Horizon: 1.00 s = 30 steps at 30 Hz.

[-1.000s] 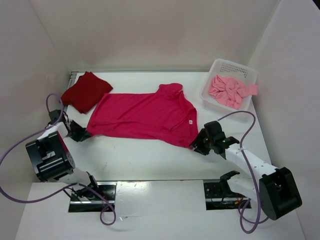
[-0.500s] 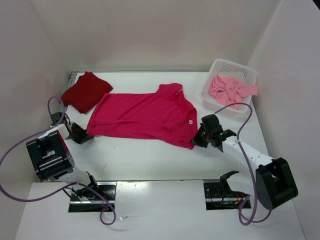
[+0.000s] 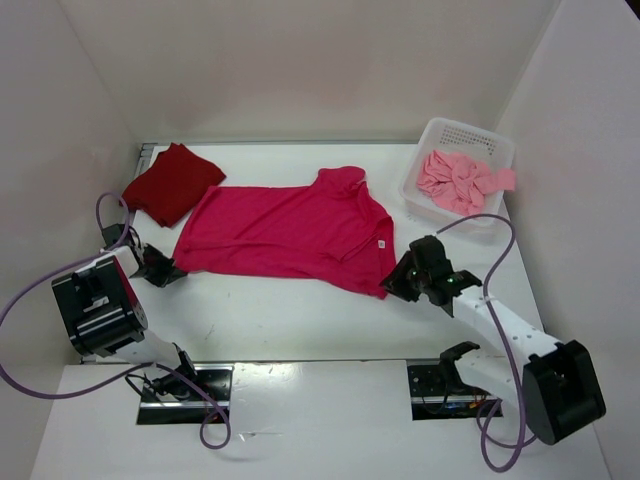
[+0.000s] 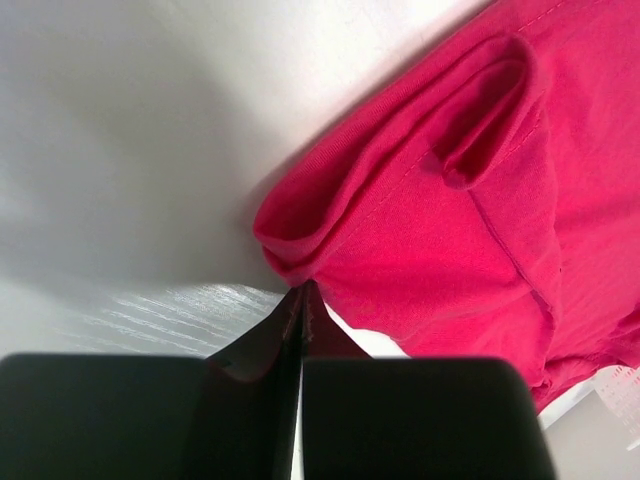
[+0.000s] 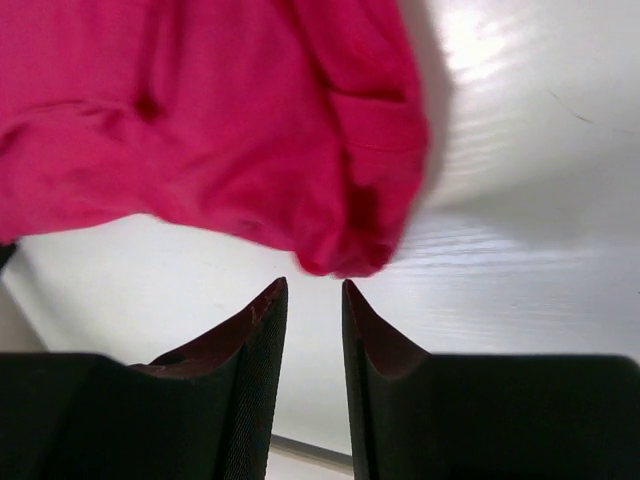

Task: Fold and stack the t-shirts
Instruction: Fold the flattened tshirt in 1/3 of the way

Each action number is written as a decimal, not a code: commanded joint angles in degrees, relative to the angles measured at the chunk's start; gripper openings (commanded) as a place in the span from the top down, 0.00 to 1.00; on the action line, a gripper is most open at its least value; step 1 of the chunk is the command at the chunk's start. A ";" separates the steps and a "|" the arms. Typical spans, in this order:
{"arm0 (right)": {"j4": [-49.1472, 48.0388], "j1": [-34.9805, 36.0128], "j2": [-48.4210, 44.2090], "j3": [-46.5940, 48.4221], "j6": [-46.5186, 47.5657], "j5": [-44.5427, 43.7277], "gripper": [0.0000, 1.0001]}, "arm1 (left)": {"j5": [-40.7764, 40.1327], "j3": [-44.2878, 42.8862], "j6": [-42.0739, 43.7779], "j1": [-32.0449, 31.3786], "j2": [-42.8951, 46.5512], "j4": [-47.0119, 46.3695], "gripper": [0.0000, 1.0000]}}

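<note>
Over the last second my left gripper (image 3: 166,270) had drawn its jaws together until no gap showed between them, while my right gripper (image 3: 394,285) had nudged forward toward the cloth and then eased slightly back, its jaws narrowing and then parting again. The bright crimson-pink short-sleeved cloth t-shirt (image 3: 290,230) itself had hardly shifted. From the left wrist, my left gripper (image 4: 300,290) was closed with its tips touching the rolled hem corner of the crimson-pink t-shirt (image 4: 450,230) just ahead of them; I could not tell whether any cloth was actually nipped. From the right wrist, my right gripper (image 5: 313,286) stood a narrow gap apart with nothing between the fingers, and a bunched corner of the crimson-pink t-shirt (image 5: 200,120) hung just beyond the tips without touching them. The shirt lay spread flat on the white table (image 3: 300,320) between my two grippers, collar at its right end, with soft wrinkles near my right gripper. Beyond my left gripper sat a folded dark red cloth t-shirt (image 3: 172,183), touching the crimson one's far corner. Well beyond my right gripper, a crumpled light salmon-pink cloth t-shirt (image 3: 460,180) filled the white perforated plastic basket (image 3: 470,132).
</note>
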State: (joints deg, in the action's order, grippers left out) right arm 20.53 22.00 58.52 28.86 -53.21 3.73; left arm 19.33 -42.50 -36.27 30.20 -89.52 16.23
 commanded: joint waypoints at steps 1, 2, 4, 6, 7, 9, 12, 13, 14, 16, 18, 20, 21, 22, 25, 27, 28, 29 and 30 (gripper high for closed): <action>-2.25 0.59 3.96 -2.76 -1.47 0.84 0.66 | 0.35 -1.27 0.50 0.04 -1.01 -1.29 1.00; -2.25 0.59 4.93 -1.19 -0.94 0.15 0.66 | 0.88 -1.27 0.50 0.04 -1.01 -1.29 1.00; -2.86 0.59 7.82 0.22 0.90 -1.26 0.66 | 0.88 -1.27 0.50 0.04 -1.01 -1.29 1.00; -3.39 0.59 9.76 2.24 1.44 -1.87 0.66 | 0.88 -1.27 0.50 0.04 -1.01 -1.29 1.00; -3.40 0.59 11.42 2.77 3.01 -1.88 0.68 | 0.88 -1.27 0.50 0.04 -1.01 -1.29 1.00; -4.27 0.59 12.66 3.66 3.03 -1.36 0.72 | 0.88 -1.27 0.50 0.04 -1.01 -1.29 1.00; -5.07 0.59 13.28 5.50 3.55 -2.05 0.94 | 0.88 -1.27 0.50 0.04 -1.54 -1.29 1.00; -5.07 0.59 13.28 6.55 4.07 -2.84 0.96 | 0.88 -1.27 0.50 0.04 -1.54 -1.29 1.00; -5.07 0.59 13.28 7.25 4.78 -3.37 0.99 | 0.88 -1.27 0.50 0.04 -1.54 -1.29 1.00; -5.07 -1.42 13.90 8.75 5.83 -3.38 1.00 | 0.36 -1.79 0.50 0.04 -1.54 -1.29 1.00; -5.86 -4.32 16.35 9.98 7.41 -3.38 1.00 | 0.36 -1.80 0.50 0.04 -1.54 -1.29 1.00; -5.86 -5.56 18.90 12.79 8.56 -4.16 1.00 | 0.36 -1.80 0.50 0.04 -1.54 -1.29 1.00; -5.86 -5.56 19.69 14.97 9.61 -4.78 1.00 | -0.25 -1.80 0.50 0.04 -1.54 -1.29 1.00; -5.86 -5.56 21.27 16.13 9.62 -5.83 1.00 | -0.26 -1.80 0.50 0.04 -1.54 -1.29 1.00; -6.38 -6.88 24.26 19.65 11.72 -6.63 1.00 | -0.26 -1.80 0.50 0.04 -1.54 -1.29 1.00; -6.38 -8.99 27.43 20.88 12.43 -6.63 1.00 | -0.79 -1.80 0.50 0.04 -1.54 -0.76 1.00; -7.08 -9.51 28.31 21.41 12.43 -6.63 1.00 | -0.79 -1.80 0.50 0.04 -1.54 -0.76 1.00; -7.78 -10.39 29.97 21.41 12.95 -6.63 1.00 | -0.79 -1.80 0.50 0.04 -1.54 -0.76 1.00; -7.79 -10.40 30.77 21.41 12.96 -6.63 1.00 | -0.79 -1.80 1.02 0.04 -1.54 -0.76 1.00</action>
State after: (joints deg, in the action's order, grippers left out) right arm 15.16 13.13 86.72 48.49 -42.44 -0.62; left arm 19.81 -42.89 -36.29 30.20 -90.26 15.81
